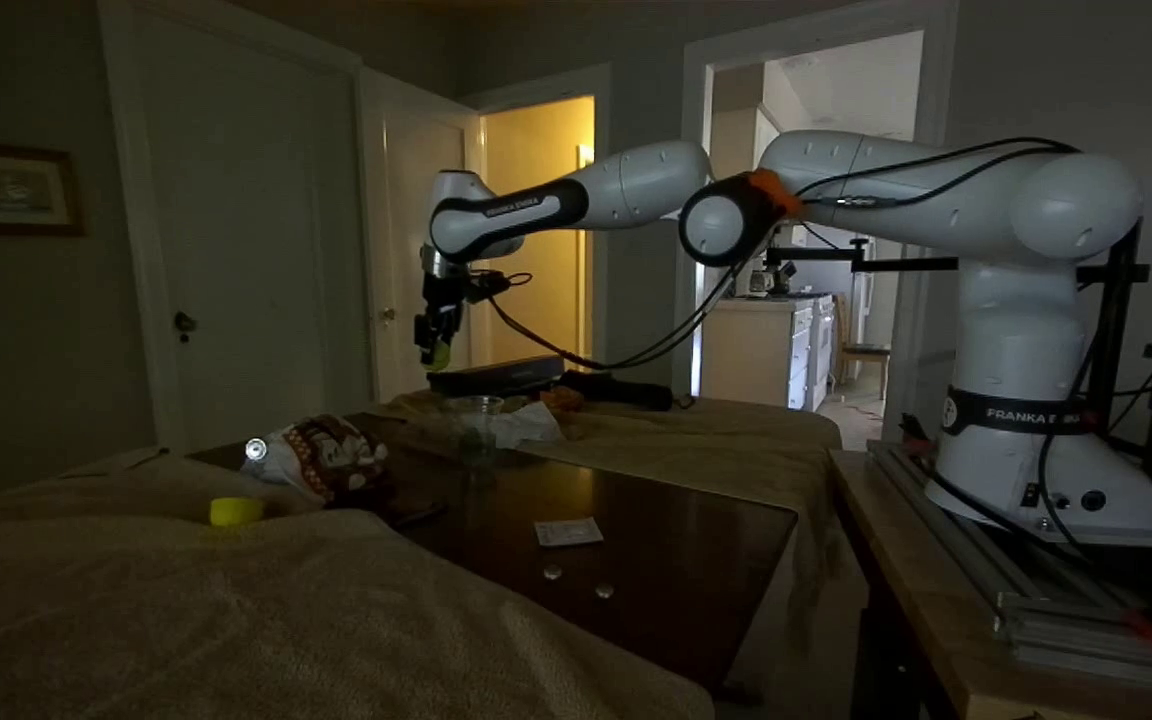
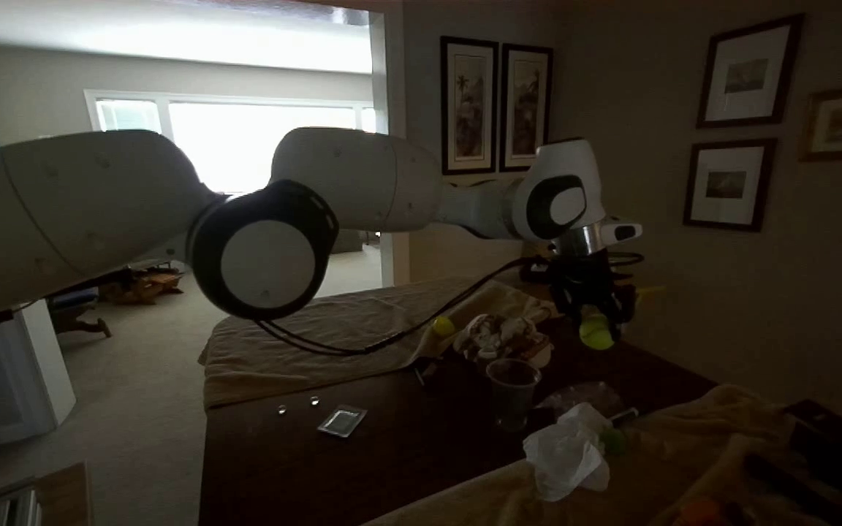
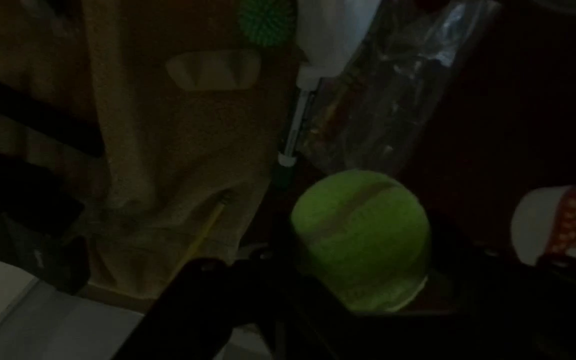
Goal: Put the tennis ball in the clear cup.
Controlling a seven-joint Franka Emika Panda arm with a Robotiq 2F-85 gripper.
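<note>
Fuzzy yellow-green tennis ball: is being held aloft, clamped in black gripper; transfer step is being judged in hand, centring over clear plastic cup being called for next. Cup: is being borne upright on dark wooden table, near edge of tan cloth; contents too dim to tell.

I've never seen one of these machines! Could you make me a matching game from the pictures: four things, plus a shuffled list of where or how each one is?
1. tennis ball
2. clear cup
3. squat yellow object
4. small pale packet

a. lying flat on the dark tabletop
b. resting on the tan cloth
c. held up in the claw
d. standing upright on the dark tabletop

Pairs: 1-c, 2-d, 3-b, 4-a
</note>
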